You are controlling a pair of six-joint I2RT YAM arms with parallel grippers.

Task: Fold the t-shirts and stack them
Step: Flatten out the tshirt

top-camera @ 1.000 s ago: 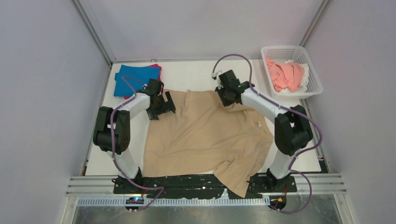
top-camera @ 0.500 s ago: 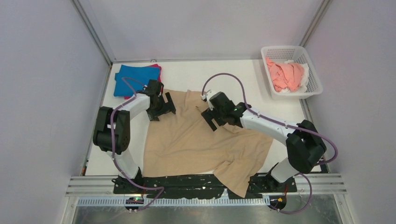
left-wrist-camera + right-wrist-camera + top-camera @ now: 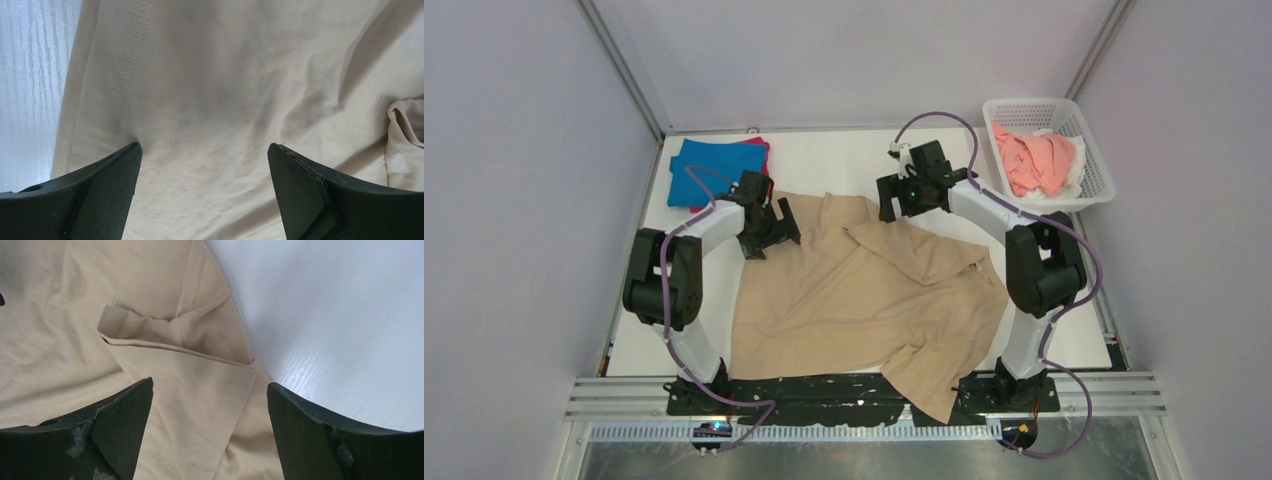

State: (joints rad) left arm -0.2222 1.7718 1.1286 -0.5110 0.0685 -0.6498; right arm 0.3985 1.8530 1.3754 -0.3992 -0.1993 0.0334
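Note:
A large tan t-shirt [image 3: 854,300] lies spread on the white table, and its far right part is folded inward as a loose flap [image 3: 914,250]. My left gripper [image 3: 771,226] hangs open over the shirt's far left edge; in the left wrist view, only flat tan cloth [image 3: 210,90] and a stitched hem lie under the left gripper [image 3: 205,150]. My right gripper [image 3: 892,198] is open just beyond the flap, holding nothing. In the right wrist view the folded tan corner [image 3: 200,385] sits below the right gripper [image 3: 210,386]. Folded blue and magenta t-shirts [image 3: 714,165] lie stacked at the back left.
A white mesh basket [image 3: 1024,104] at the back right holds a crumpled salmon-pink shirt [image 3: 1034,160] and a white one [image 3: 1077,160]. One tan sleeve [image 3: 934,385] hangs over the table's near edge onto the black rail. Grey walls close in both sides.
The right gripper drew the shirt's far right part inward toward the middle, opened and let it go, then swung back to the far edge. The left arm stayed still.

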